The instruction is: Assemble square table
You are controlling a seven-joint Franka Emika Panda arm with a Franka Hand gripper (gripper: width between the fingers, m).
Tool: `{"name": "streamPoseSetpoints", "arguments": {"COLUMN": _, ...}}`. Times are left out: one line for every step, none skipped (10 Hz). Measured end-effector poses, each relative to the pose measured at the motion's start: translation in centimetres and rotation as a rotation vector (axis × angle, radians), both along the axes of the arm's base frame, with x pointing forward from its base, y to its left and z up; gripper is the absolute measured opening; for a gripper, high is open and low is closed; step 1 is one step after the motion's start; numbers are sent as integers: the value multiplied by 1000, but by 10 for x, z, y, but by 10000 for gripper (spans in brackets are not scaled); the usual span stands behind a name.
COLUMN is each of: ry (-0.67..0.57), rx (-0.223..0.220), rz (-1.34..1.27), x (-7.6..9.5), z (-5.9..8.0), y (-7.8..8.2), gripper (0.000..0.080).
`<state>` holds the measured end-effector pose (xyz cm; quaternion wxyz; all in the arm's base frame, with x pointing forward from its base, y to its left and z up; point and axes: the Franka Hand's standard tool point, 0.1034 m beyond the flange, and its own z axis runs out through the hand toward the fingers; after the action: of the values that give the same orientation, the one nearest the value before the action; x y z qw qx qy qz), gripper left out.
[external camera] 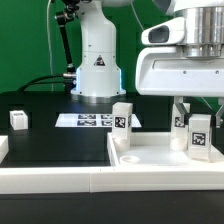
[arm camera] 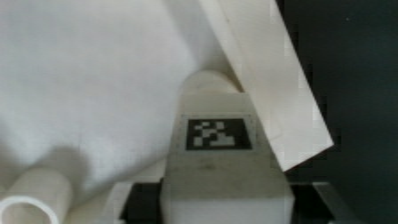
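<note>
The white square tabletop [external camera: 150,157] lies tray-like on the black table at the exterior view's right. My gripper [external camera: 198,112] is shut on a white tagged leg [external camera: 200,138] and holds it upright at the tabletop's right part, close to its rim. In the wrist view the leg [arm camera: 219,135] sits between my dark fingers [arm camera: 143,203], its far end down by the tabletop's raised rim [arm camera: 267,60]. I cannot tell if it touches. A second leg [external camera: 122,120] stands at the tabletop's back left corner. A small white tagged block [external camera: 18,119] stands alone at the far left.
The marker board [external camera: 90,120] lies flat in front of the robot's base [external camera: 97,70]. A long low white border wall [external camera: 50,180] runs along the front. A round white part [arm camera: 36,195] lies on the tabletop near my gripper.
</note>
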<state>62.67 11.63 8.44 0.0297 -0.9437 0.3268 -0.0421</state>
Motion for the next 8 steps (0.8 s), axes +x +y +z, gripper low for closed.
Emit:
{"name": "streamPoseSetpoints", "arguments": {"ry": 4, "rx": 12, "rz": -112, "x": 0, "z": 0, "y": -1, "gripper": 288}}
{"name": "streamPoseSetpoints", "arguments": {"ry": 9, "rx": 30, "rz": -219, "x": 0, "z": 0, "y": -1, "gripper": 290}}
{"name": "streamPoseSetpoints", "arguments": {"ry": 13, "rx": 40, "rz": -328, "x": 0, "z": -1, "y": -1, "gripper": 290}}
{"name": "streamPoseSetpoints", "arguments": {"ry": 20, "rx": 50, "rz": -447, "x": -1, "z": -1, "y": 1, "gripper": 290}}
{"name": "streamPoseSetpoints", "arguments": {"ry": 21, "rx": 58, "rz": -507, "x": -1, "z": -1, "y": 1, "gripper": 290}}
{"name": "streamPoseSetpoints", "arguments": {"ry": 29, "rx": 83, "rz": -636, "x": -1, "z": -2, "y": 1, "gripper": 290}}
{"name": "streamPoseSetpoints", "arguments": {"ry": 36, "rx": 96, "rz": -762, "x": -2, "z": -2, "y": 3, "gripper": 290}}
{"name": "streamPoseSetpoints", "arguments": {"ry": 40, "rx": 103, "rz": -838, "x": -2, "z": -2, "y": 5, "gripper": 290}}
